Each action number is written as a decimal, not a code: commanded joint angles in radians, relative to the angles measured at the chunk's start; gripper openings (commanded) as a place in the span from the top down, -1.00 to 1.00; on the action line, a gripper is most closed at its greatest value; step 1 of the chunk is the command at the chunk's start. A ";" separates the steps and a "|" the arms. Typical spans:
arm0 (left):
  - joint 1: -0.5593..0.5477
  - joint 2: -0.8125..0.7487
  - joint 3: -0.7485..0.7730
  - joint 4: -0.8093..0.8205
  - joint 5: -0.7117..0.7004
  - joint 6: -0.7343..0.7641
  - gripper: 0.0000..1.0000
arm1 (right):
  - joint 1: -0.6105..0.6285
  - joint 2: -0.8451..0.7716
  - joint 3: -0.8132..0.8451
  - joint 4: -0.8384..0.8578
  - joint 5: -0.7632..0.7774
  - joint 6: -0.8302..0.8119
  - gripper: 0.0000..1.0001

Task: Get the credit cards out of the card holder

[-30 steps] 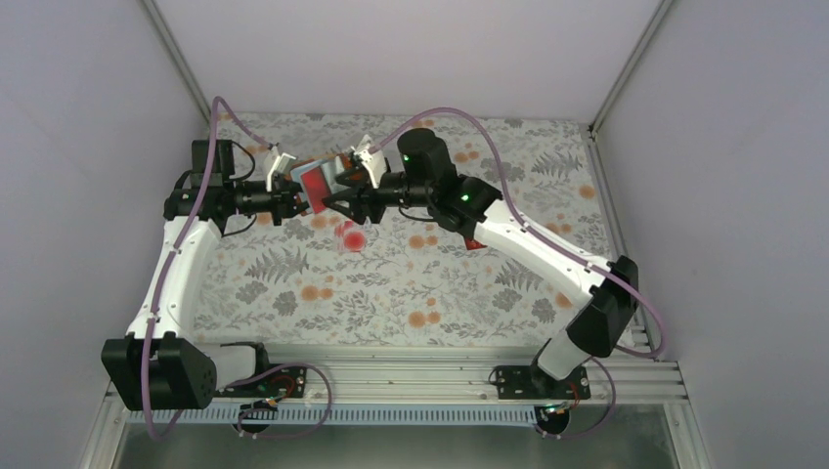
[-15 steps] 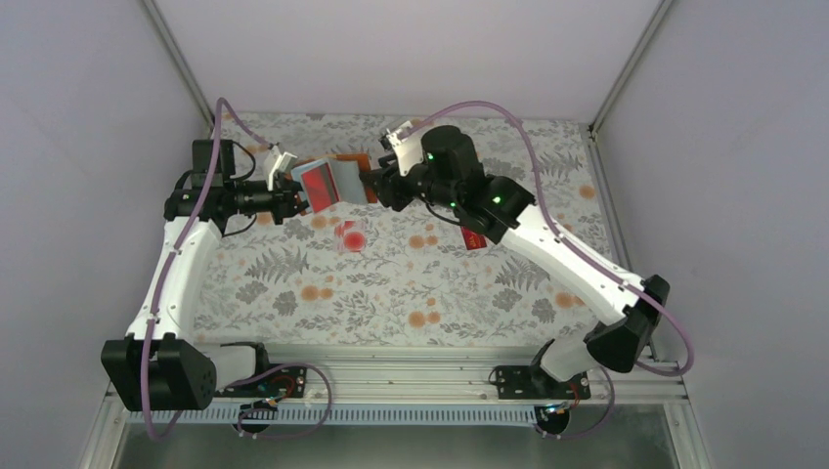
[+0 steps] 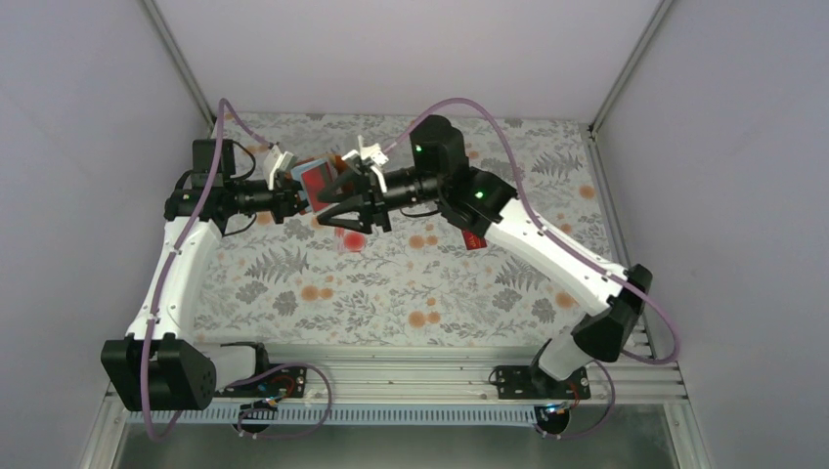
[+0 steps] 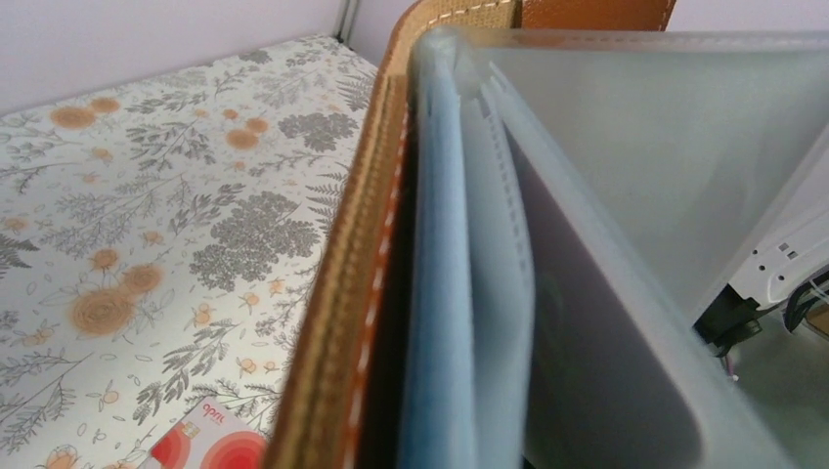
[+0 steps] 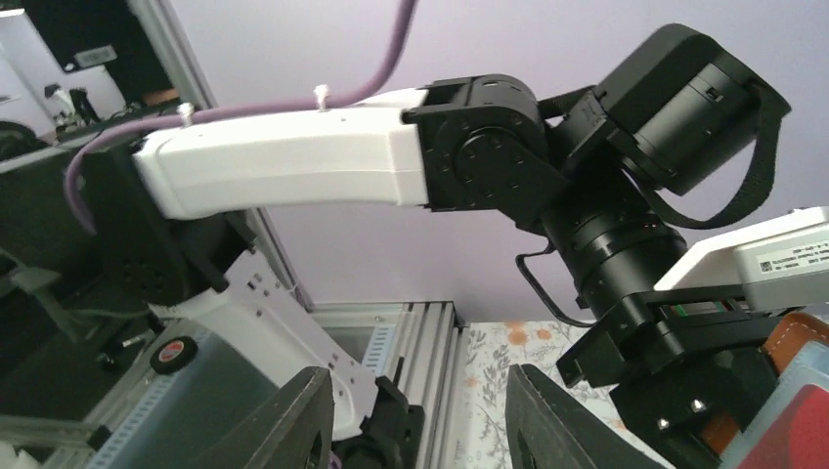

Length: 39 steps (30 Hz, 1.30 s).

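The brown leather card holder (image 3: 298, 166) is held up off the table at the back left, with my left gripper (image 3: 296, 196) shut on it. A red credit card (image 3: 318, 183) shows through one of its sleeves. In the left wrist view the holder's stitched edge (image 4: 342, 293) and grey-blue sleeves (image 4: 459, 293) fill the frame and hide the fingers. A pale credit card with red blotches (image 3: 350, 239) (image 4: 210, 445) lies on the cloth below. My right gripper (image 3: 330, 207) (image 5: 420, 430) points left just beside the holder, open with nothing between its fingers.
The table carries a floral cloth (image 3: 411, 283). A small red piece (image 3: 474, 240) lies on it against the right arm. In the right wrist view the left arm (image 5: 293, 166) and its wrist fill the space ahead, with the holder's corner (image 5: 797, 342) at the right edge.
My right gripper has swung back from the holder's right flap to point left, higher beside the holder, its jaws somewhat narrower. The left arm and holder have stayed put.
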 commanded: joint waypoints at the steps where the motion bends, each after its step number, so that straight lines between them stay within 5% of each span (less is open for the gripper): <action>1: -0.002 -0.008 0.003 0.025 0.020 -0.009 0.95 | 0.024 0.063 0.056 0.015 0.112 0.073 0.12; 8: -0.002 -0.014 0.005 0.014 0.044 0.006 0.95 | -0.047 0.100 0.004 -0.032 0.429 0.243 0.40; 12: -0.002 -0.017 0.008 0.003 0.098 0.023 0.95 | -0.090 0.085 -0.035 -0.071 0.470 0.228 0.40; 23: -0.019 -0.021 0.036 -0.113 0.271 0.177 0.95 | -0.148 0.068 -0.051 -0.061 0.096 0.038 0.32; 39: -0.061 -0.008 0.057 -0.184 0.321 0.275 0.95 | -0.138 0.102 -0.034 0.003 -0.014 0.056 0.33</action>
